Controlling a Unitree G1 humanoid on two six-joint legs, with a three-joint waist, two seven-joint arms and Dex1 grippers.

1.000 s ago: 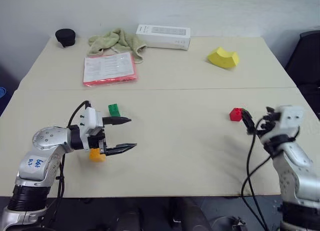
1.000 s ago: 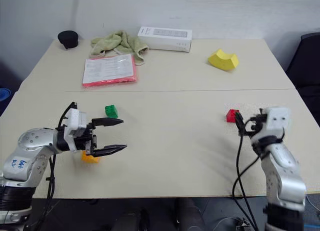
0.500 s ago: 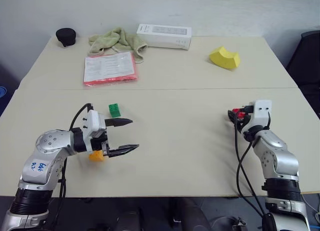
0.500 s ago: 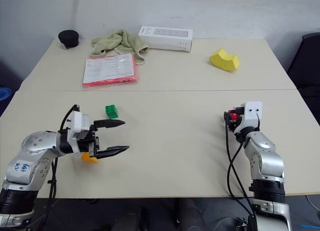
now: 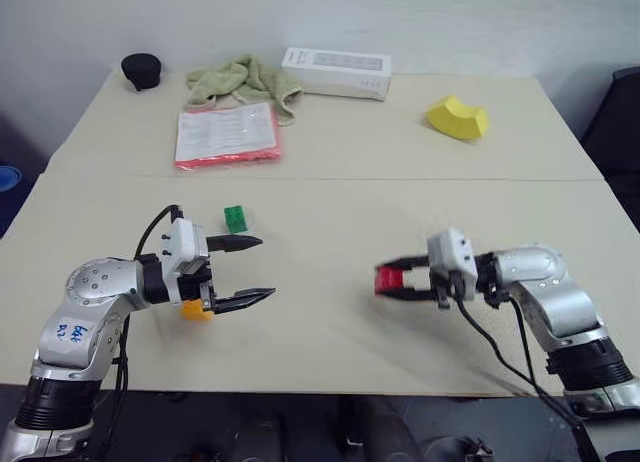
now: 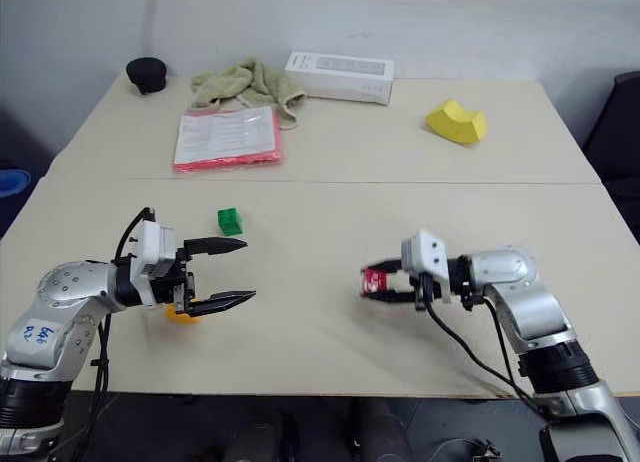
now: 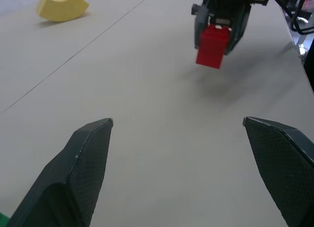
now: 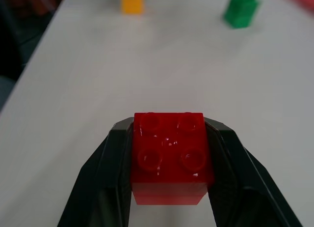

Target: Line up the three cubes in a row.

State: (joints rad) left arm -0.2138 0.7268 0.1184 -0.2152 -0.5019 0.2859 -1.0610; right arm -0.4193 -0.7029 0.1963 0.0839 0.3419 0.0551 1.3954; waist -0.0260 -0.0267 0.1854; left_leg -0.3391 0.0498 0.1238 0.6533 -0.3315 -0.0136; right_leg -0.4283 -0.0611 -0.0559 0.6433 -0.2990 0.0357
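My right gripper (image 5: 392, 280) is shut on the red cube (image 5: 387, 279), holding it just above the table's near middle; the studded red cube (image 8: 169, 156) sits between both fingers (image 8: 113, 163). The green cube (image 5: 235, 218) lies on the table at the left, just beyond my left gripper (image 5: 266, 268). That gripper stands open with nothing between its fingers and points right toward the red cube (image 7: 212, 45). The orange-yellow cube (image 5: 196, 309) lies under the left wrist, partly hidden by it.
Across the table's seam at the back lie a curved yellow block (image 5: 457, 117), a white box (image 5: 337, 72), a green towel (image 5: 240, 79), a red-edged booklet (image 5: 228, 135) and a black round object (image 5: 142, 70). Bare tabletop (image 5: 320, 242) lies between the grippers.
My right gripper shut on the red cube at the right of the table and carried it left toward the middle. The left gripper stayed put, open.
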